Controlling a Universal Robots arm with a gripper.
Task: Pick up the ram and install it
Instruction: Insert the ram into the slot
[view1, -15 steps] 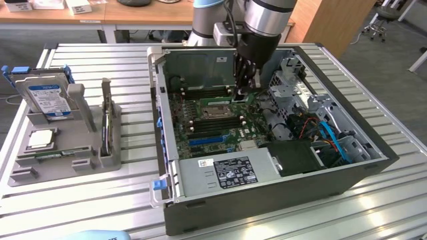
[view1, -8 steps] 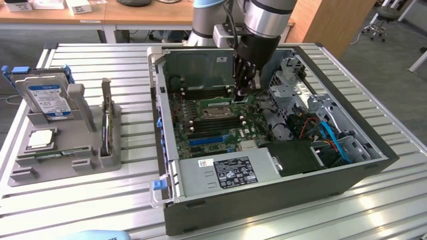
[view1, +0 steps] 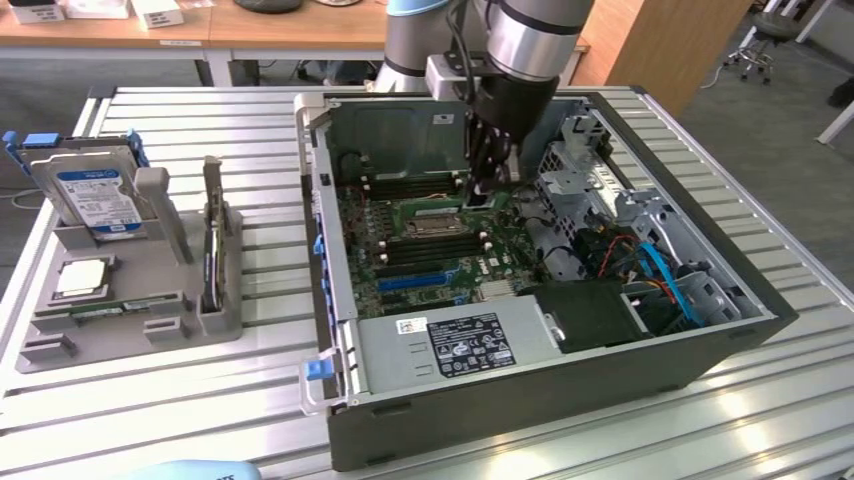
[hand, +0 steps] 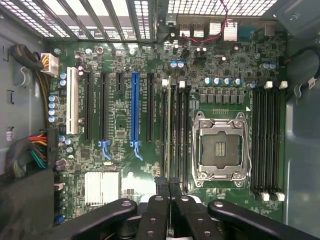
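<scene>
Install step in hand. My claw is nearly closed, pinching the ram edge-on over the memory slots beside the CPU socket. Seating, I judge, calls for square alignment and a straight push.

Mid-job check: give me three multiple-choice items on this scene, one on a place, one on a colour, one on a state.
1. The tool is: A over the hard drive; B inside the computer case; C on the table.
2. One expansion slot is: A blue; B red; C yellow.
3. The processor socket is: A empty; B holding a chip; C under a fan.
B: it hangs over the motherboard, shut on the ram. A: that slot shows blue. A: bare contacts show.
</scene>
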